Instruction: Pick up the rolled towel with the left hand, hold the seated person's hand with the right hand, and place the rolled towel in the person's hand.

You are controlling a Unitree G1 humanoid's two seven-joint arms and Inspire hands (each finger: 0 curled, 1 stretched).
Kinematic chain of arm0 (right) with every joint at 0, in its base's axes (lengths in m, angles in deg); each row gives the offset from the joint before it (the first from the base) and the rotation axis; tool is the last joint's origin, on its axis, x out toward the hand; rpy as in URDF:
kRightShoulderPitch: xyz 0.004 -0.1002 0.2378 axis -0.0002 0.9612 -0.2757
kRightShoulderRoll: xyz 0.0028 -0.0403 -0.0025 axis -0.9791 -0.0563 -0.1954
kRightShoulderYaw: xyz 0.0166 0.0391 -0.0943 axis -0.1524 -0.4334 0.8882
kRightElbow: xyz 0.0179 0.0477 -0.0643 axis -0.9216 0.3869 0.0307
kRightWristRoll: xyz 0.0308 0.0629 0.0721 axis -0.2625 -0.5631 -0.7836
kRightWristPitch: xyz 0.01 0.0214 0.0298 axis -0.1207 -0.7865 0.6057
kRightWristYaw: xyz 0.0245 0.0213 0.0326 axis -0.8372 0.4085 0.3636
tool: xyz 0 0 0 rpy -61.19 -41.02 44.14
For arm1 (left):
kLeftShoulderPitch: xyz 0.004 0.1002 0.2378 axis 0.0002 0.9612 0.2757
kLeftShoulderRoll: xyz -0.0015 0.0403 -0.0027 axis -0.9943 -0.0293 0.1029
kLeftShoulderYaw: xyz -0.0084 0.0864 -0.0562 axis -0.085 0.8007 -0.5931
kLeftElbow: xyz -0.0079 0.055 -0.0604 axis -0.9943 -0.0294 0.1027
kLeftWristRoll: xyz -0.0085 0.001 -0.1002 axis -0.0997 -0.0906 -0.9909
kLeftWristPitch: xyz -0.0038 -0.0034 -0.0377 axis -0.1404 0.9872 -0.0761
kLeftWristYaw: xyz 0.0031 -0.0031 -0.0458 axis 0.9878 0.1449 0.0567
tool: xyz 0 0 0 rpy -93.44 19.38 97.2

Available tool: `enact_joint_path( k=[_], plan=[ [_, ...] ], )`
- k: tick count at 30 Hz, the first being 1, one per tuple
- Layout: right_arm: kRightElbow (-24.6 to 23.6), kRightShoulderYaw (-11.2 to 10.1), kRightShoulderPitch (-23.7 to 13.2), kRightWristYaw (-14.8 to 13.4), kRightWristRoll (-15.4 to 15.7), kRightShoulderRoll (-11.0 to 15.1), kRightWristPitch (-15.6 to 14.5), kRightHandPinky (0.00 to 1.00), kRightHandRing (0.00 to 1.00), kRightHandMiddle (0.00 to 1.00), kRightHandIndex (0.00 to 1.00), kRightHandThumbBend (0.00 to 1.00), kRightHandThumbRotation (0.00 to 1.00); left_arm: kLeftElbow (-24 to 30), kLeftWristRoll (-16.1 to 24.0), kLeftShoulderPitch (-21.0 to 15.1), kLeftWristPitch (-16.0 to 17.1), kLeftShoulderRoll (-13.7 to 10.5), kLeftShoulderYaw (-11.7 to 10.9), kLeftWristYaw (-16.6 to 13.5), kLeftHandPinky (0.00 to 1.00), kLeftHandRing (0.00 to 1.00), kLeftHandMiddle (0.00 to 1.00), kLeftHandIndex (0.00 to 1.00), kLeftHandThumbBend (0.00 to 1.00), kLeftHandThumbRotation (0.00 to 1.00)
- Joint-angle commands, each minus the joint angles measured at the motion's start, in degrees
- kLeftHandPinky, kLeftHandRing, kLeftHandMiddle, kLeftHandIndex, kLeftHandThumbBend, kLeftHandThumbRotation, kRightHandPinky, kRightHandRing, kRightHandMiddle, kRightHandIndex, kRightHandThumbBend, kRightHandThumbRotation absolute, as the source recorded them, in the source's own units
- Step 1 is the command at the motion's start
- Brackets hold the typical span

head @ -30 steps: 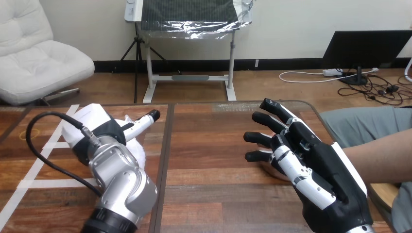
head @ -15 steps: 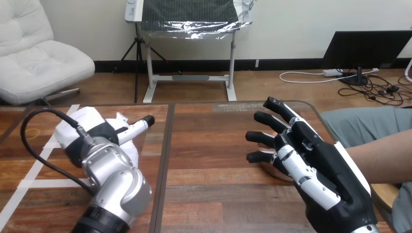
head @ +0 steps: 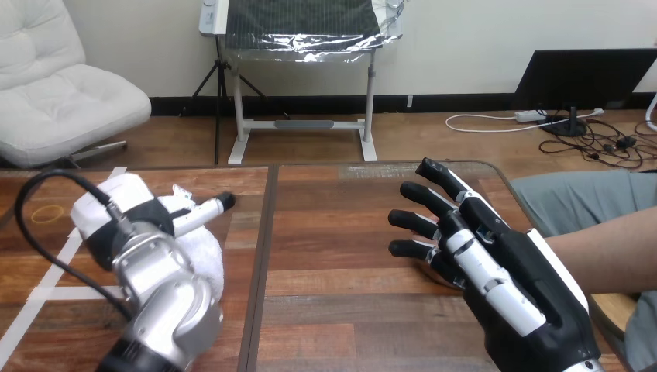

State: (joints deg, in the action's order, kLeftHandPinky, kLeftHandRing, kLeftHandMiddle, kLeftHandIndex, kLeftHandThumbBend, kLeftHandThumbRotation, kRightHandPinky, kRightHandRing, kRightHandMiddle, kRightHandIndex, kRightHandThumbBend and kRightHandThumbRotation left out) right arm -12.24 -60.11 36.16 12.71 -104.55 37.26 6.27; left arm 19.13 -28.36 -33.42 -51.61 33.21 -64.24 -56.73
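The rolled white towel (head: 208, 254) lies on the left part of the wooden table (head: 341, 225). My left hand (head: 116, 211) sits over the towel's left end, its white back toward the camera. One digit (head: 203, 211) points straight out to the right above the towel, and I see nothing curled round the roll. My right hand (head: 496, 271) is open with its fingers spread and straight, pointing left. It hovers over the person's hand (head: 432, 271), of which just a bit peeks out beneath my fingers. The person's forearm (head: 608, 248) comes in from the right edge.
White tape lines (head: 58, 260) cross the table's left part. A dark seam (head: 263, 256) splits the tabletop down the middle. The table's rounded far right corner (head: 496, 167) lies just beyond my right hand.
My left arm and hand have slid to the left, and more of the towel shows at their right. My right hand has stayed over the person's hand, barely shifting.
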Motion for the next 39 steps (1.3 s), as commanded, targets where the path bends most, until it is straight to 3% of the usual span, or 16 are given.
enact_joint_path(
  k=[1,13,19,27,32,39],
  plan=[
    [-3.93,-1.32,-3.28,1.08,-5.07,0.5,-1.42,0.75,0.84,0.92,0.95,0.3,0.65,4.16,1.83,1.53,1.06,-2.48,1.95,0.98,0.12,0.18,0.33,0.85,1.0,1.0],
    [-5.91,-2.26,-3.75,1.2,-9.63,1.15,-3.63,0.72,0.82,0.92,0.96,0.37,0.76,7.09,3.04,4.38,0.97,-4.04,2.97,3.73,0.09,0.16,0.3,0.86,0.99,1.0],
    [-6.61,-2.5,-4.16,1.24,-11.51,1.46,-4.4,0.69,0.79,0.91,0.95,0.4,0.79,7.06,3.52,4.88,1.65,-5.36,4.32,7.0,0.14,0.22,0.36,0.87,0.94,1.0],
    [-7.25,-2.6,-3.91,0.91,-11.18,2.4,-4.33,0.67,0.79,0.91,0.96,0.4,0.81,7.61,5.25,5.53,1.64,-6.41,5.76,10.79,0.22,0.32,0.45,0.78,0.88,1.0],
    [-7.23,-2.81,-3.82,0.94,-11.38,2.77,-4.36,0.66,0.79,0.9,0.95,0.41,0.8,7.78,5.39,6.11,2.17,-6.68,5.93,11.7,0.28,0.39,0.51,0.76,0.84,1.0],
    [-7.1,-3.22,-3.86,1.36,-11.2,3.46,-4.33,0.64,0.79,0.91,0.96,0.41,0.78,7.72,5.07,7.22,3.12,-6.48,5.5,10.73,0.32,0.42,0.55,0.78,0.83,1.0]
  ],
)
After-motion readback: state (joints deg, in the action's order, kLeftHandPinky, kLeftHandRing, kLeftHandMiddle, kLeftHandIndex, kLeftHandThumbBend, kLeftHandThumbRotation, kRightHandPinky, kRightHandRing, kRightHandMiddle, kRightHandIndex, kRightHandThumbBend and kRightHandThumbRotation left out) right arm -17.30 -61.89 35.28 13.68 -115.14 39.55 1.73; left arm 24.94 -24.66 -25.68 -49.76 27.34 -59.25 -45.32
